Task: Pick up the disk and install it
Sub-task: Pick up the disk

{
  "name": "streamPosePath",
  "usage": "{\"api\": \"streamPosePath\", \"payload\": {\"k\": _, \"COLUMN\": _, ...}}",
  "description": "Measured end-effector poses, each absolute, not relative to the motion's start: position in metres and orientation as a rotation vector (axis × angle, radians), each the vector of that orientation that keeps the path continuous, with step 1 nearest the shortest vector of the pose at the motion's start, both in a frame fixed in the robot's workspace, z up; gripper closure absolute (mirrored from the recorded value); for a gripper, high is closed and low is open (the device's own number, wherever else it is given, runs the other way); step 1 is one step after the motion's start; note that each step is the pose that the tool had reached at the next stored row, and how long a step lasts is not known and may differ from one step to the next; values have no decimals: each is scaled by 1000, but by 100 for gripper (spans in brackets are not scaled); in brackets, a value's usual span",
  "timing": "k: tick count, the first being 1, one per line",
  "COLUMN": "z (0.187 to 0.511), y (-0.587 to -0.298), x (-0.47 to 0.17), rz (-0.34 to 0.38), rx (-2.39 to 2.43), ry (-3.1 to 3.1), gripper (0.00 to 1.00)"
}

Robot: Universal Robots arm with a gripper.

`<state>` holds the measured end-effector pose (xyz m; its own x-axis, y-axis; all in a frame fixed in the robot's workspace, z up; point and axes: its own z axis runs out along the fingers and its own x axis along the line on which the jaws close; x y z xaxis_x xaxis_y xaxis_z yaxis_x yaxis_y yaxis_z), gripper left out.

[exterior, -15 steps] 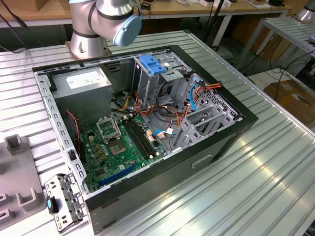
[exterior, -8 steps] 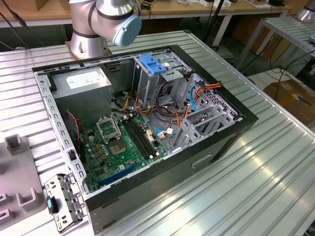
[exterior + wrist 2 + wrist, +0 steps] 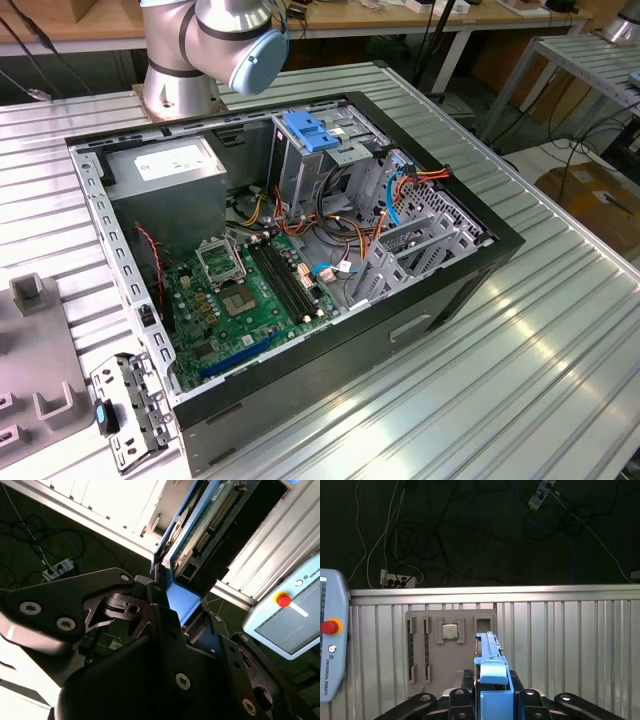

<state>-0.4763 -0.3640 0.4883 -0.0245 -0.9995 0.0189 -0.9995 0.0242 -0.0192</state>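
The disk (image 3: 490,647) is in the gripper (image 3: 492,680), and the jaws are clamped shut on its blue carrier end, one on each side. In the first wrist view it shows edge-on: a thin blue and grey sliver, with the blue plastic block nearest the jaws. In the second wrist view the disk (image 3: 205,525) shows its flat underside, a green circuit board with a row of connector pins, framed by the blue rim. The gripper (image 3: 182,602) bites on the solid blue tab there.

Its long axis runs straight out from the jaws, carrier end in the grip and far end pointing away from the wrist. It hangs in the air in front of the ribbed table (image 3: 570,630), its far tip lined up over the grey tray (image 3: 420,620), beside the chip (image 3: 450,631). A pendant (image 3: 330,645) lies off to the side.

In the exterior view, the open case (image 3: 480,260) sits on the table (image 3: 560,330), with the blue latch (image 3: 312,132) atop its drive cage and the arm (image 3: 215,40) rising behind it.
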Motion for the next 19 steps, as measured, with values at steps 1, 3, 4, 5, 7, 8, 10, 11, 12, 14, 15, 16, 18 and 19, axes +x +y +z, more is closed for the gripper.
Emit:
{"api": "streamPosePath", "payload": {"k": 1, "z": 490, "y": -364, "x": -476, "rz": 42, "rx": 2194, "ry": -2248, "gripper": 63}}
{"api": "streamPosePath", "payload": {"k": 3, "z": 493, "y": -364, "x": -476, "rz": 42, "rx": 2194, "ry": -2248, "gripper": 63}}
{"api": "streamPosePath", "payload": {"k": 4, "z": 495, "y": -364, "x": -476, "rz": 42, "rx": 2194, "ry": -2248, "gripper": 63}}
{"api": "streamPosePath", "payload": {"k": 5, "z": 497, "y": -363, "x": -476, "rz": 43, "rx": 2194, "ry": -2248, "gripper": 63}}
{"api": "streamPosePath", "payload": {"k": 7, "z": 499, "y": -363, "x": -476, "rz": 42, "rx": 2194, "ry": -2248, "gripper": 63}}
{"api": "streamPosePath", "payload": {"k": 8, "z": 499, "y": -363, "x": -476, "rz": 43, "rx": 2194, "ry": -2248, "gripper": 63}}
{"api": "streamPosePath", "payload": {"k": 10, "z": 499, "y": -363, "x": -476, "rz": 43, "rx": 2194, "ry": -2248, "gripper": 63}}
{"api": "streamPosePath", "payload": {"k": 11, "z": 499, "y": -363, "x": -476, "rz": 43, "rx": 2194, "ry": -2248, "gripper": 63}}
{"api": "streamPosePath", "payload": {"k": 12, "z": 499, "y": -363, "x": -475, "rz": 44, "rx": 2193, "ry": -2247, "gripper": 63}}
{"api": "streamPosePath", "payload": {"k": 14, "z": 499, "y": -363, "x": -473, "rz": 47, "rx": 2192, "ry": -2246, "gripper": 63}}
{"api": "streamPosePath", "payload": {"k": 15, "z": 499, "y": -363, "x": -472, "rz": 48, "rx": 2191, "ry": -2245, "gripper": 63}}
{"api": "streamPosePath", "payload": {"k": 16, "z": 499, "y": -363, "x": -471, "rz": 49, "rx": 2191, "ry": -2245, "gripper": 63}}
{"api": "streamPosePath", "payload": {"k": 18, "z": 499, "y": -363, "x": -469, "rz": 50, "rx": 2190, "ry": -2244, "gripper": 63}}
{"api": "streamPosePath", "payload": {"k": 19, "z": 498, "y": -363, "x": -468, "rz": 50, "rx": 2190, "ry": -2244, "gripper": 63}}
